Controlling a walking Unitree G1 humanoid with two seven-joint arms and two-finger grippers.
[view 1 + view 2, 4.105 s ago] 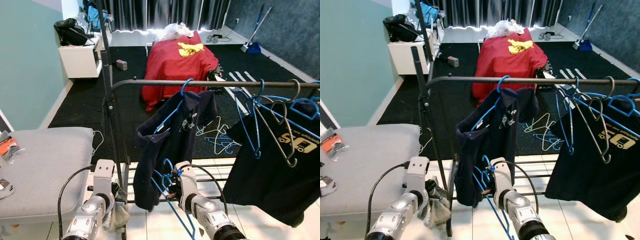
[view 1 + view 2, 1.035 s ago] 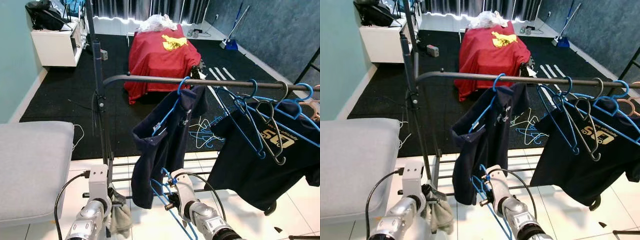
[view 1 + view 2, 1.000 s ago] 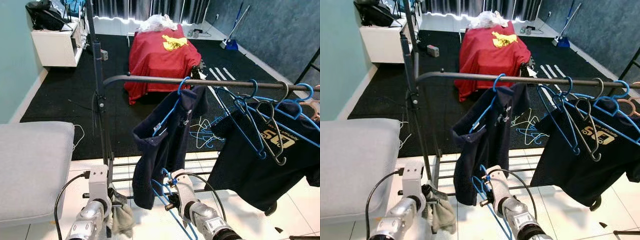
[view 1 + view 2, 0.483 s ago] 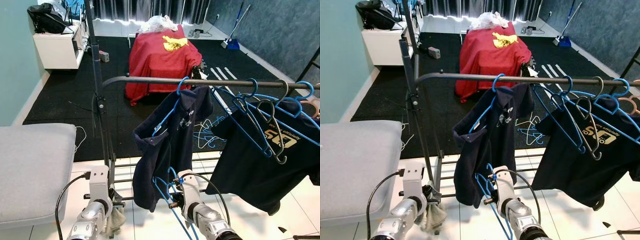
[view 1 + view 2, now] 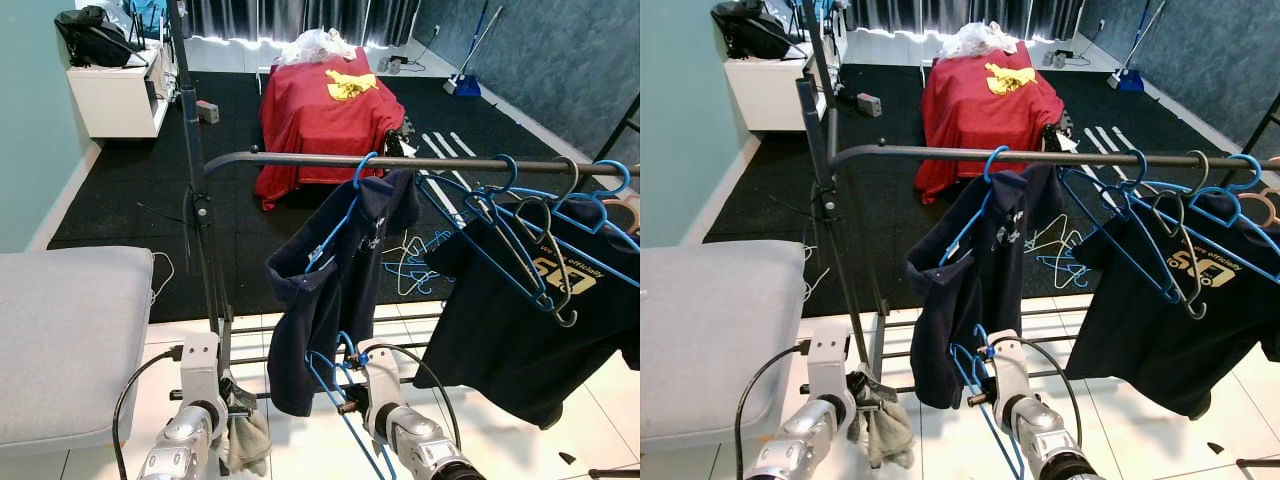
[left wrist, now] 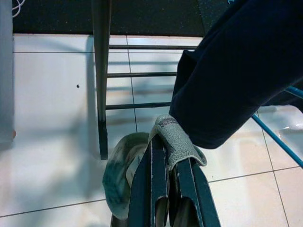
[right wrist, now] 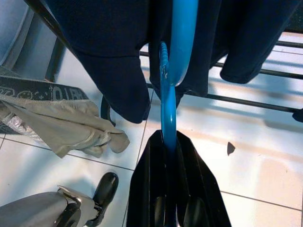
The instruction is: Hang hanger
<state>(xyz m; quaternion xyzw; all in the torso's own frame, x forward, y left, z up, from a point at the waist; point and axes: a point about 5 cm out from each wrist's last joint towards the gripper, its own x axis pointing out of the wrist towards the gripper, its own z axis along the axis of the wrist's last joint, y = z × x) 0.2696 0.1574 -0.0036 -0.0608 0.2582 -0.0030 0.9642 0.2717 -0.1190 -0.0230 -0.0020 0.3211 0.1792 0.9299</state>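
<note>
My right gripper (image 7: 168,138) is shut on a blue plastic hanger (image 7: 169,90), held low in front of the rack, its hook (image 5: 345,350) pointing up just below a hanging navy shirt (image 5: 330,290). That shirt hangs crooked on another blue hanger from the dark rail (image 5: 400,162). My left gripper (image 6: 163,142) is shut on a grey-green cloth (image 6: 177,142), which dangles beside the rack's upright post (image 5: 200,210). Further right on the rail hang several bare hangers (image 5: 520,230) and a black printed T-shirt (image 5: 530,320).
A grey padded surface (image 5: 60,340) lies at my left. Behind the rack are a black carpet, a red-draped object (image 5: 320,110), loose hangers on the floor (image 5: 410,265) and a white cabinet (image 5: 115,95). Low rack bars (image 6: 137,74) cross the white tiles.
The camera has shifted a little. The cloth in my left gripper now hangs lower and looser. Both grippers keep their hold, at about the same height.
</note>
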